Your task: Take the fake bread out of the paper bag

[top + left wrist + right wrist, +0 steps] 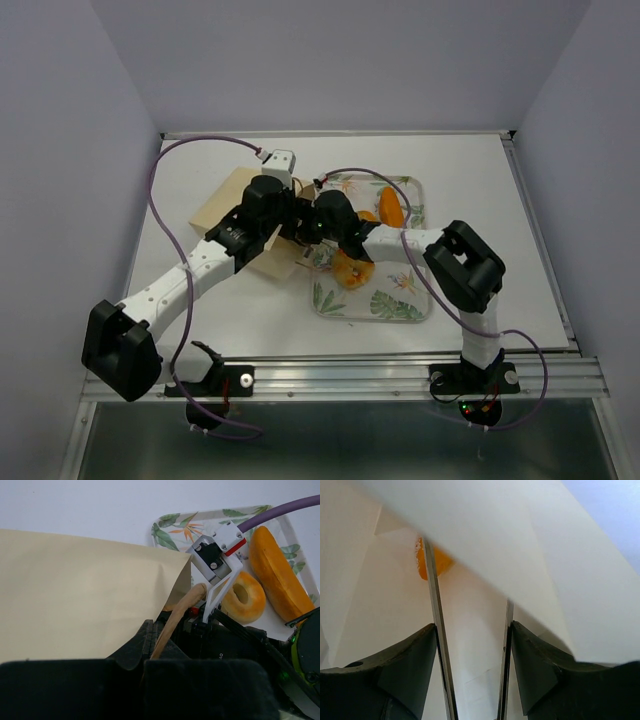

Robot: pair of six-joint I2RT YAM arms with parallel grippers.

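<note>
The tan paper bag [232,205] lies on its side left of the tray, with its mouth toward the tray. My left gripper [150,636] is shut on the bag's brown loop handle [181,611] at the mouth. My right gripper [470,595] is open and reaches inside the bag, where one orange bread piece [433,560] lies deep ahead of its left finger. On the leaf-patterned tray [167,526] lie a long loaf [278,576] and a ring bun [243,596]. The top view also shows the loaf [392,206] and another orange piece [350,270] on the tray.
The leaf-patterned tray [395,305] sits right of centre. Both arms cross over the bag's mouth, and the right wrist [330,218] sits close against the left wrist [268,205]. A purple cable [165,200] loops over the left side. White walls enclose the table.
</note>
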